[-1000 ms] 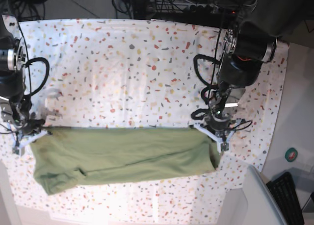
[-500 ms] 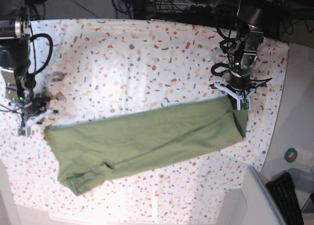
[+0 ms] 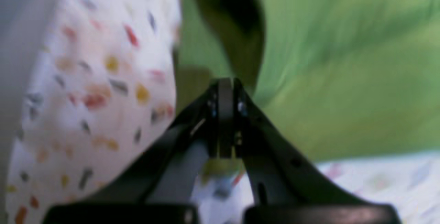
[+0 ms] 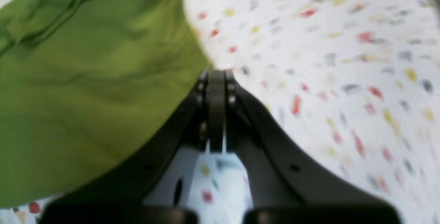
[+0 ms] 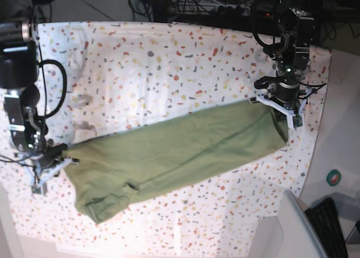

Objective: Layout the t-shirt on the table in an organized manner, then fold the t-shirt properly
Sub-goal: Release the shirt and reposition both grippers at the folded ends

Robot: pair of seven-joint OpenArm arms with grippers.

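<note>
Speckled white cloth covers the table point(image 5: 169, 72), with cables and dark gear along its far edge and a grey floor to one side. On it the t-shirt point(image 5: 180, 151) lies as a long olive band, folded lengthwise and slanting across the base view from low on that view's left up to its right; a sleeve bunches at the lower end. The left gripper point(image 5: 279, 102) sits at the upper end of the band, near the table's edge, its jaws pressed together on the shirt's corner. In the left wrist view the left gripper's tips point(image 3: 225, 89) meet with green cloth bunched right against them. The right gripper point(image 5: 49, 164) is at the lower end, also clenched, pinching the shirt's edge. In the blurred right wrist view its closed tips point(image 4: 216, 79) sit at the cloth's border, green on one side and speckled table on the other.
</note>
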